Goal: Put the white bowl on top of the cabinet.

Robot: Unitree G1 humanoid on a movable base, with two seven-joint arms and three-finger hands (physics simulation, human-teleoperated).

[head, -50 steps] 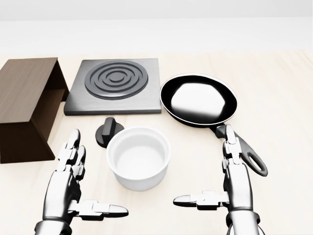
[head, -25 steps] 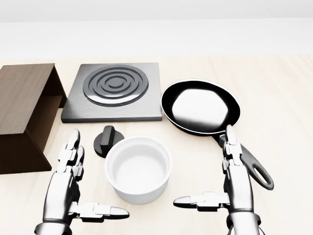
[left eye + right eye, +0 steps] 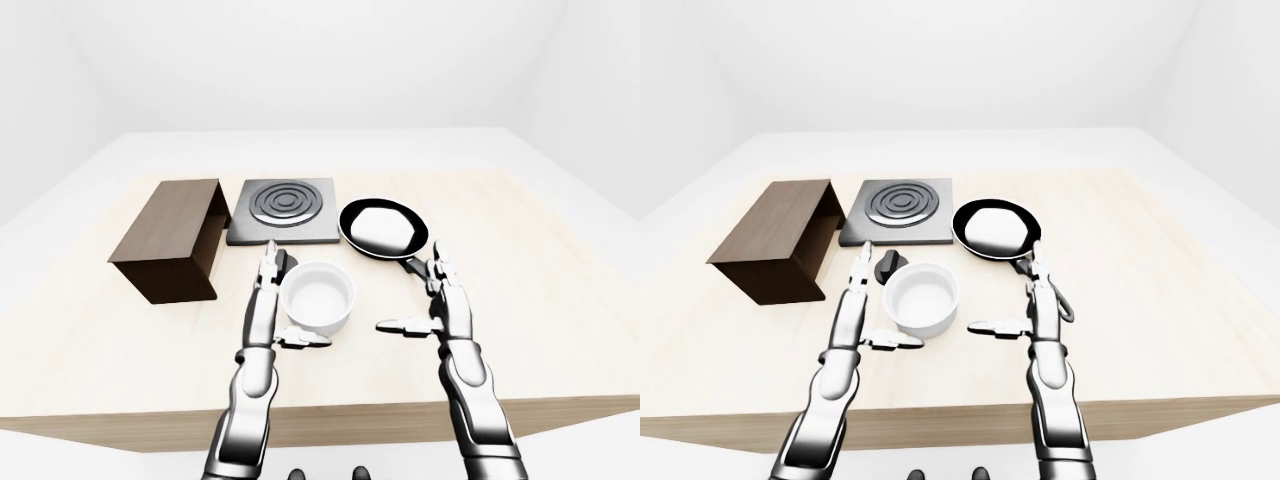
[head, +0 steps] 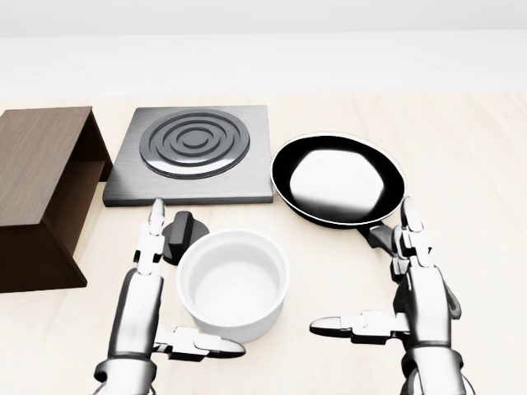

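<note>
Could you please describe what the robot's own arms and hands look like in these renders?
Both arms are glossy silver-grey metal with darker grey joints, built of rounded segmented links. The left hand and right hand each show slim, jointed fingers with rounded tips, banded light and dark at the knuckles. No cables, sleeves or markings are visible. In the eye views the forearms look thicker and bulbous near the elbows.

Pale wooden table (image 3: 560, 260), white walls (image 3: 300, 60)

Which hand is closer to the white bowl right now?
The left hand: its fingers stand right beside the white bowl, thumb under its rim. The right hand stands well off, by the pan handle.
</note>
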